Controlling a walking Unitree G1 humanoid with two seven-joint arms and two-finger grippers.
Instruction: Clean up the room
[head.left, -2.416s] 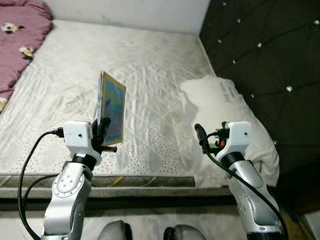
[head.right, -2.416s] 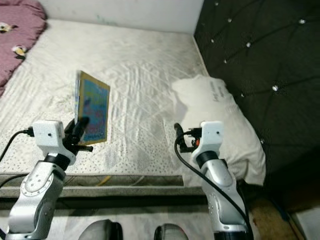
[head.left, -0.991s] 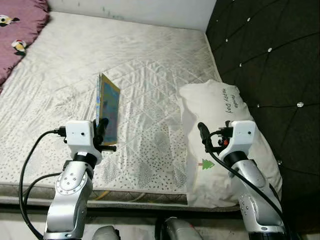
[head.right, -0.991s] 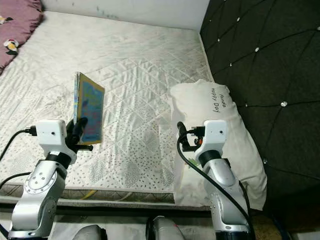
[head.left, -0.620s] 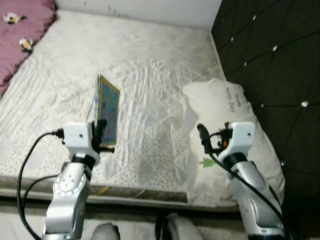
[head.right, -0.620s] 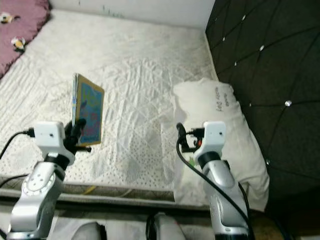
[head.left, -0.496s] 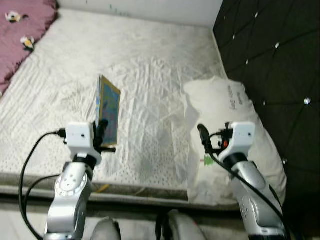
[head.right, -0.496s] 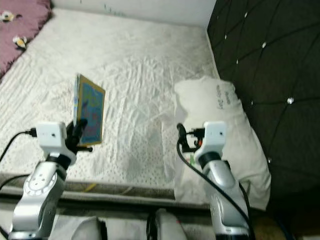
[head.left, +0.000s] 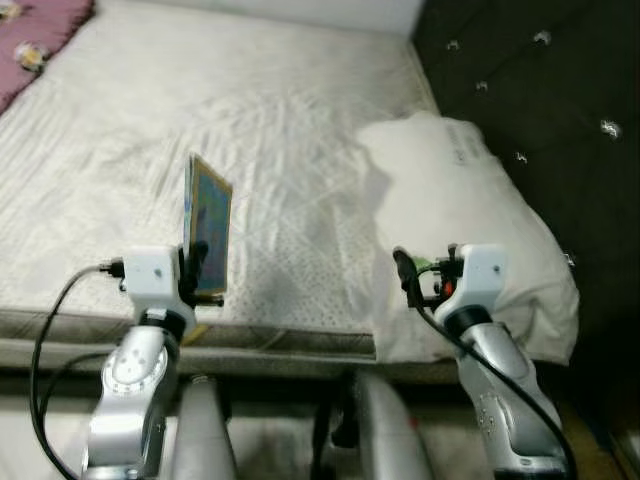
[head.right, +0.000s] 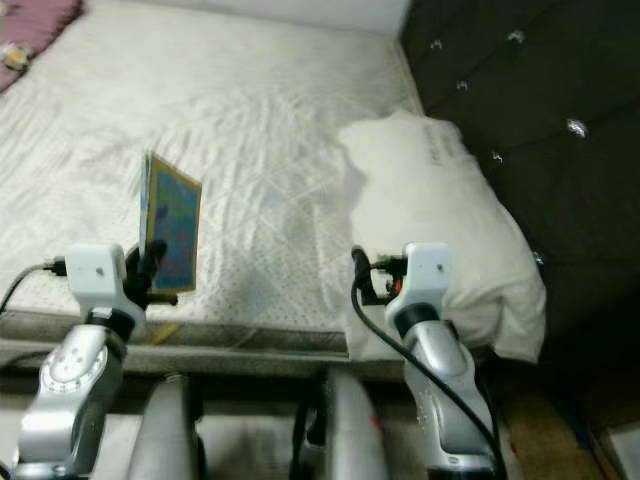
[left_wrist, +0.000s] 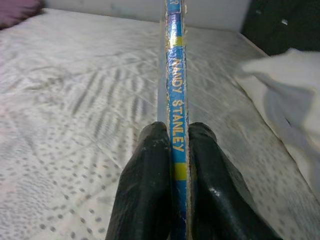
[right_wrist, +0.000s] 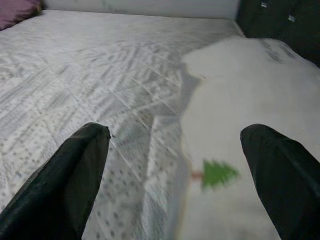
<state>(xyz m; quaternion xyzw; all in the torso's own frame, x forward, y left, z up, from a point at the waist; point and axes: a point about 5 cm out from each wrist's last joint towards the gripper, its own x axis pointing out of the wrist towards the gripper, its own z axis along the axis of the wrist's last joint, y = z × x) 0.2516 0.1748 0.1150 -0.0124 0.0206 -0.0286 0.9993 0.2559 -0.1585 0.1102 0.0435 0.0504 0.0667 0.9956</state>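
My left gripper is shut on a thin colourful book, held upright over the near edge of the white mattress. In the left wrist view the book's blue and yellow spine stands between the two black fingers. My right gripper hangs open in front of the white pillow, holding nothing. In the right wrist view its two fingers stand wide apart, and the pillow with a small green tree print lies beyond them.
A dark tufted headboard runs along the right side. A purple blanket lies at the far left corner of the bed. The mattress's front edge is close below my arms, and my legs show beneath it.
The whole view has shifted: the camera looks lower and the bed's front edge sits higher in view. The book stays in the left gripper and the right gripper stays open.
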